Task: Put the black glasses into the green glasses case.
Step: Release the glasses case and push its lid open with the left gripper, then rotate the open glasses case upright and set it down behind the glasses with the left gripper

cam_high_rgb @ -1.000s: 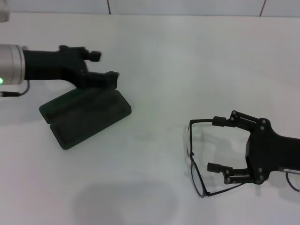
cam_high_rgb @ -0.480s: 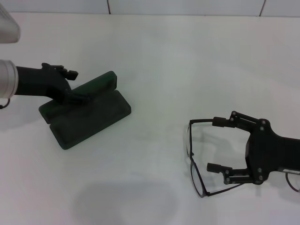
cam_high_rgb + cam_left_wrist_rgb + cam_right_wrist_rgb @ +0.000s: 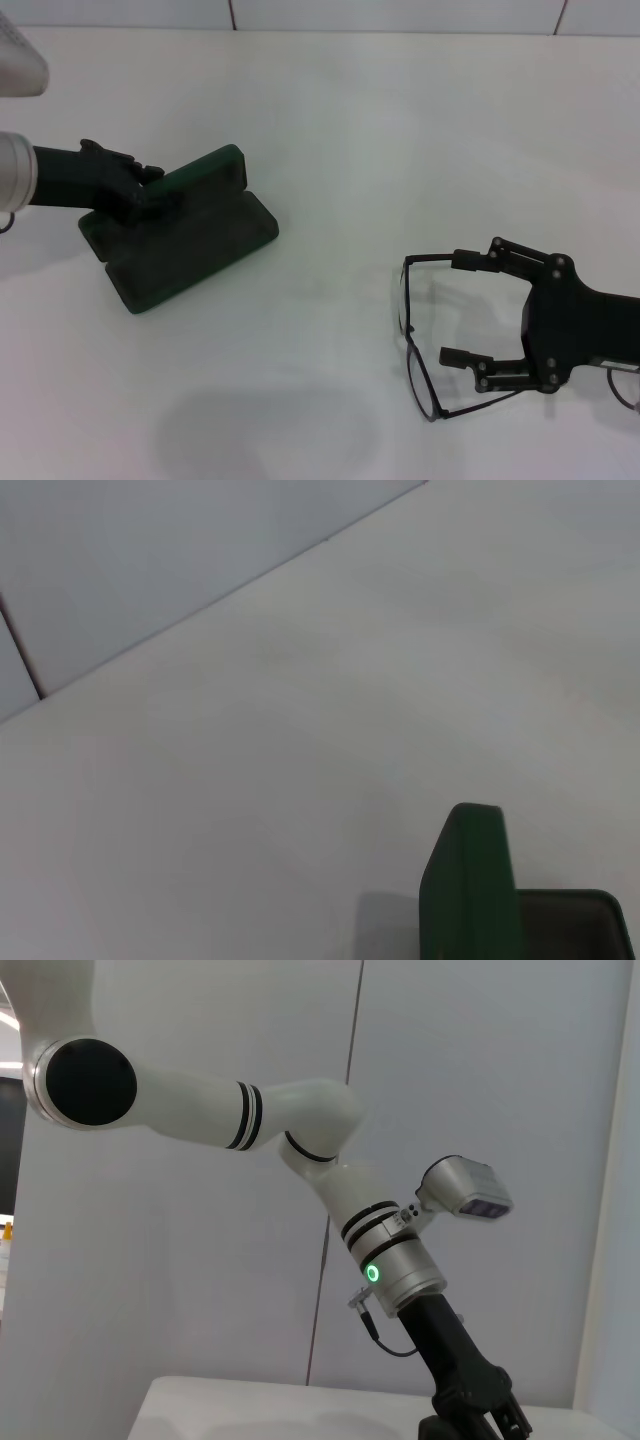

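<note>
Head view: the table is plain white and meets a pale wall along its far edge. My left hand reaches in from the left side and rests at the raised lid of the green glasses case, which lies on the left half of the table; whether its fingers are clenched or released I cannot tell. My right hand sits low on the right side, fingers spread wide and released, one finger at each temple arm of the black glasses, whose lenses face toward the case, well apart from it.

Left wrist view: white table, grey wall beyond; the case lid stands upright on edge.

Right wrist view: my left arm against a grey panelled wall, green light lit on its wrist.
</note>
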Controlling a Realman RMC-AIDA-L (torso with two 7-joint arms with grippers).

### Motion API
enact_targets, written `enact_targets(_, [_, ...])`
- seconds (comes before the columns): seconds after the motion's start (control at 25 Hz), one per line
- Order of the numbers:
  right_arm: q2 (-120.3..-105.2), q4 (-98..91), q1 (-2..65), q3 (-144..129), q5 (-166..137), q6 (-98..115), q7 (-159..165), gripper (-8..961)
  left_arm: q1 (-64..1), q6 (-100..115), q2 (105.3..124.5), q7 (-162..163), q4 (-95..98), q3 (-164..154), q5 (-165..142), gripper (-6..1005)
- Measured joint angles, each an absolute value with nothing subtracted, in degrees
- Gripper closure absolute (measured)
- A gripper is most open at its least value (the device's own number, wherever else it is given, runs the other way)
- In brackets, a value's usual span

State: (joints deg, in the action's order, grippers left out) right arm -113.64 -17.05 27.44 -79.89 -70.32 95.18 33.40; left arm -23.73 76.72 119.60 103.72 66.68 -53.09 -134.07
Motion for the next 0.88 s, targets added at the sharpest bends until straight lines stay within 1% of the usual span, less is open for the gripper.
enact_targets(0.24, [-113.86, -17.0, 26.9, -79.9, -70.3, 95.2, 32.4, 82, -24.5, 76.8, 119.62, 103.7, 67.5, -54.4, -133.8, 525])
enact_targets(0.36, [-113.94, -17.0, 26.6, -80.1, -70.3, 95.3, 32.0, 83, -25.7, 76.6, 119.54, 103.1, 67.8, -56.0, -134.0, 742])
enact_targets(0.6, [-114.37, -16.9, 26.2, -80.3, -70.3, 95.4, 30.9, 83, -29.8, 76.4, 119.59, 97.9, 67.8, -59.6, -132.2, 803])
enact_targets(0.88, [-115.00, -17.1, 25.2, -80.2, -70.4, 95.7, 30.5, 83, -36.5, 71.6, 119.66, 92.4, 62.6, -68.6, -129.0, 788])
